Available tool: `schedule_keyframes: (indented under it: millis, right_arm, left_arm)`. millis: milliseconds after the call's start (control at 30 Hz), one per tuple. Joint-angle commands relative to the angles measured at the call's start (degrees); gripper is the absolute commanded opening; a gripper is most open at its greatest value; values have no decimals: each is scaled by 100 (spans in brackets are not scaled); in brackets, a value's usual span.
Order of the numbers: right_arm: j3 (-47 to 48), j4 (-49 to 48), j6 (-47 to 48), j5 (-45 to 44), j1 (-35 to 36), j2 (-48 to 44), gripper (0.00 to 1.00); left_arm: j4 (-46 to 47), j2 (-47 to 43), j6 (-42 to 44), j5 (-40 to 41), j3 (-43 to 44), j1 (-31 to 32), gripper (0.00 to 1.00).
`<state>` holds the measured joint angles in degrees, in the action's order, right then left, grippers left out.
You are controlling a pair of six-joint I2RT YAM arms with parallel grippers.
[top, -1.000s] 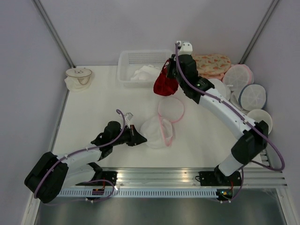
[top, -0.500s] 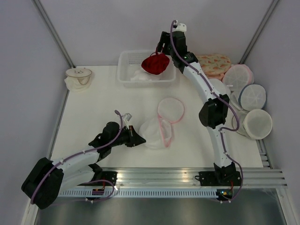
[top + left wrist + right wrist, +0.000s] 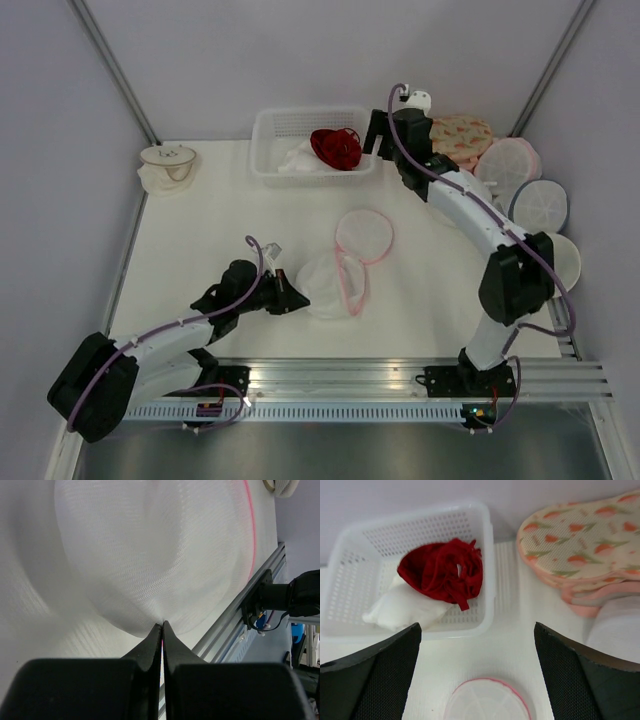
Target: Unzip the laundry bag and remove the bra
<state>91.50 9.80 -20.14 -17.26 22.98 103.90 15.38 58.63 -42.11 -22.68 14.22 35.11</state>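
The laundry bag (image 3: 330,283) lies unzipped mid-table, its white mesh dome (image 3: 150,555) next to its pink-rimmed lid (image 3: 364,234) (image 3: 490,702). My left gripper (image 3: 298,298) (image 3: 162,624) is shut on the bag's near edge, with a pink sliver showing between the jaws. The dark red bra (image 3: 335,147) (image 3: 442,570) lies crumpled in the white basket (image 3: 268,130) (image 3: 487,580), on top of a white cloth (image 3: 405,610). My right gripper (image 3: 376,140) (image 3: 476,627) hangs open and empty just right of the basket, above the table.
A floral orange-pink bag (image 3: 455,135) (image 3: 580,535) lies at the back right. Three round white bags (image 3: 510,165) (image 3: 540,205) (image 3: 557,255) crowd the right edge. A round white thing (image 3: 167,163) sits back left. A metal rail (image 3: 400,375) runs along the front.
My right gripper carried the bra over the basket, opened and let it drop in, then drew back to the right. The left gripper kept its hold on the bag.
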Motion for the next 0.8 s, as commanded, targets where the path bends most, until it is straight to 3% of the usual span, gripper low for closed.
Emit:
schedule_keyframes:
  millis: [0,200,400,567,767]
  right_arm:
    - [-649,2,-33,-900,31,-1018,97]
    - [-2985,48,-868,-1078,66,-1881,96]
    - [-4691,-925,-1246,106,75,-2514,89]
    - [-5292,-1648,-1484,950,66,-2463,86]
    - [-5573,-2482,-1861,1339,49,-1893,80]
  left_arm:
    - [325,253,106,132,222,13,2]
    - [720,834,80,202,345,13,2]
    - [818,984,45,184,441,13,2]
    - [774,940,71,211,503,13,2]
    - [756,852,62,220,477,13,2]
